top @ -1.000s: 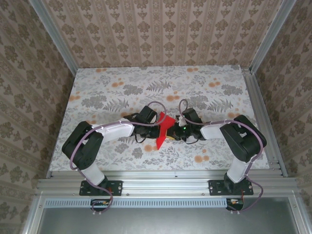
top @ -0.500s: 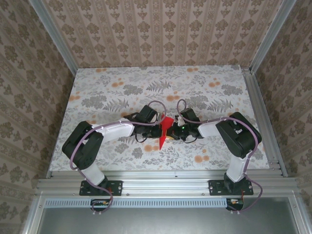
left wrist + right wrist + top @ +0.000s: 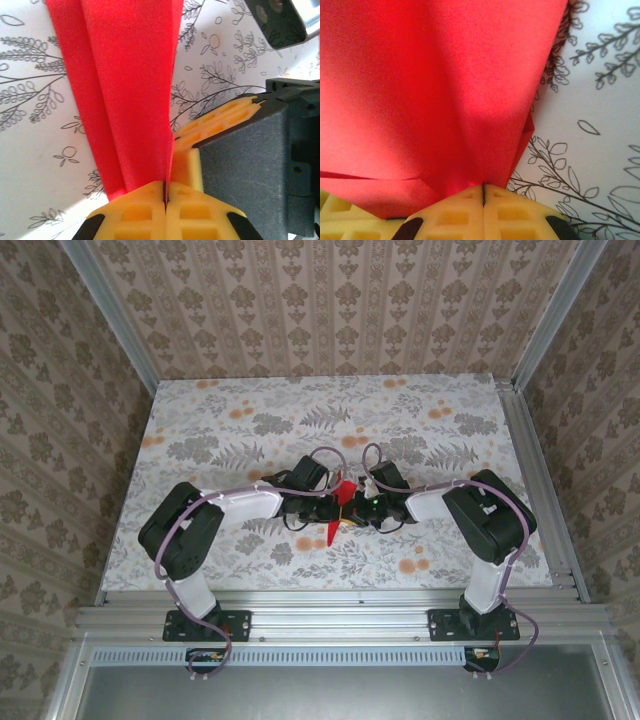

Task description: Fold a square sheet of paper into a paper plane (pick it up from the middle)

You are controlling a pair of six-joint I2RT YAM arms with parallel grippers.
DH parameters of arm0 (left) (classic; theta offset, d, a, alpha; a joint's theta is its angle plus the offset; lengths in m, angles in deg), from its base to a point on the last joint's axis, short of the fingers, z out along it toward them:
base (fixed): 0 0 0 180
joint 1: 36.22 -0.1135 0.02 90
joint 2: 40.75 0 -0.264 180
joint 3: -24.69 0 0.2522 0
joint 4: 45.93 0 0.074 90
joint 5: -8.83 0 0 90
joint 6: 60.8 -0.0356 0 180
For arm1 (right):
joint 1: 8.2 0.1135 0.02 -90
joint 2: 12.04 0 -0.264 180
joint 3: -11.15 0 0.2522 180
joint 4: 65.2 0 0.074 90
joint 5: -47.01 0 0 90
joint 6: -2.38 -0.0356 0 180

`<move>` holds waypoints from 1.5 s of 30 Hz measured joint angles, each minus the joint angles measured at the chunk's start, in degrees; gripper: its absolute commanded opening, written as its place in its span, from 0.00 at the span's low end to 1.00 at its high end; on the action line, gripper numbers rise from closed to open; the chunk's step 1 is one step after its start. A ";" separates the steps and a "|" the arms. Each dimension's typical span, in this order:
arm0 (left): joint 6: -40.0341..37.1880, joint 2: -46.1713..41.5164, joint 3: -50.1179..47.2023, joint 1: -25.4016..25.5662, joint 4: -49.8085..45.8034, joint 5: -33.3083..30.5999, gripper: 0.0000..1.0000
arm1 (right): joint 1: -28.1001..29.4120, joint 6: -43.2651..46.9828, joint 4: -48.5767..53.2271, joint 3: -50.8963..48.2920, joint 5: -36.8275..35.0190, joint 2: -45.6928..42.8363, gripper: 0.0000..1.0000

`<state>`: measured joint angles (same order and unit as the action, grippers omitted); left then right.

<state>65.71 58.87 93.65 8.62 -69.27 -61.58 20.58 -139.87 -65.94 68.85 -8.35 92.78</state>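
Note:
The red sheet of paper [image 3: 332,528] is folded into a narrow, pointed paper plane shape and held off the table between both arms, its tip toward the near edge. In the left wrist view the red paper [image 3: 132,90] rises in long creased layers from my left gripper [image 3: 165,189], whose yellow jaws are shut on its lower edge. The right gripper's yellow fingers [image 3: 220,120] press against the paper from the right. In the right wrist view the paper [image 3: 435,85] spreads wide, and my right gripper [image 3: 483,192] is shut on it at the crease. The left gripper [image 3: 326,508] and right gripper [image 3: 352,510] nearly touch.
The floral tablecloth [image 3: 250,420] covers the table, with patterned walls on three sides and a metal rail [image 3: 340,620] along the near edge. The left arm's white link [image 3: 240,505] and the right arm's elbow [image 3: 490,515] reach in from both sides.
The right gripper has closed further on the paper. The red shape looks narrower from above. The left arm's elbow has shifted to the right.

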 measured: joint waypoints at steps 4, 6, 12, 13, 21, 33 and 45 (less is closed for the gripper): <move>-1.77 0.00 1.81 0.28 -3.37 -2.05 0.05 | 0.00 0.00 0.00 0.00 0.00 0.00 0.07; -3.02 0.00 3.08 0.59 -5.64 -3.52 0.05 | 0.00 0.00 0.00 0.00 0.00 0.00 0.07; -5.75 0.04 4.46 0.94 -8.87 -5.97 0.05 | 0.00 0.00 0.00 0.00 -0.02 0.00 0.07; -6.05 0.11 4.61 0.94 -9.29 -6.16 0.05 | 0.00 0.02 0.00 0.00 -0.02 0.00 0.07; -8.52 1.97 7.15 1.81 -12.15 -7.72 0.05 | 0.00 0.50 0.00 0.00 -0.02 0.02 0.06; -10.67 4.02 8.76 2.99 -14.43 -9.81 0.07 | -0.02 0.90 -0.07 0.00 0.00 0.04 0.06; -10.82 5.03 8.85 3.30 -14.10 -9.86 0.17 | -0.15 0.85 -0.92 -0.44 0.07 0.04 0.06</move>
<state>54.89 63.90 102.50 11.92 -83.37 -71.44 20.42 -139.01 -66.86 68.41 -8.29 92.82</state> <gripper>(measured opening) 0.160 0.068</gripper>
